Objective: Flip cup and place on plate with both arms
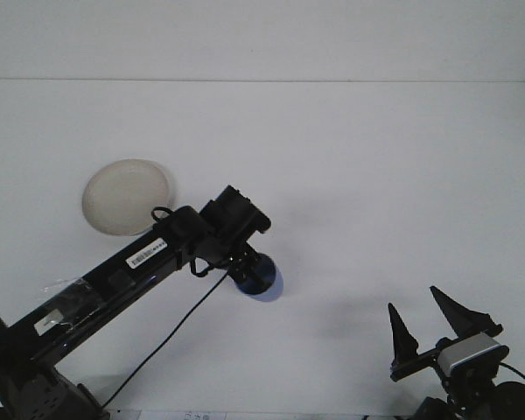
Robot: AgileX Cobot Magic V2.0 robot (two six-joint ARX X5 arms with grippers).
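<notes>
Cup (261, 280) is hanging in the left end effector (245, 269), gripped just below its wrist, apparently lifted off the bench (376, 175). Transfer step underway; next, carrying it up-left to the plate (125, 196), rim upward. Path looking unobstructed. Right end effector (426, 317) is idling well to the right, fingers spread.
</notes>
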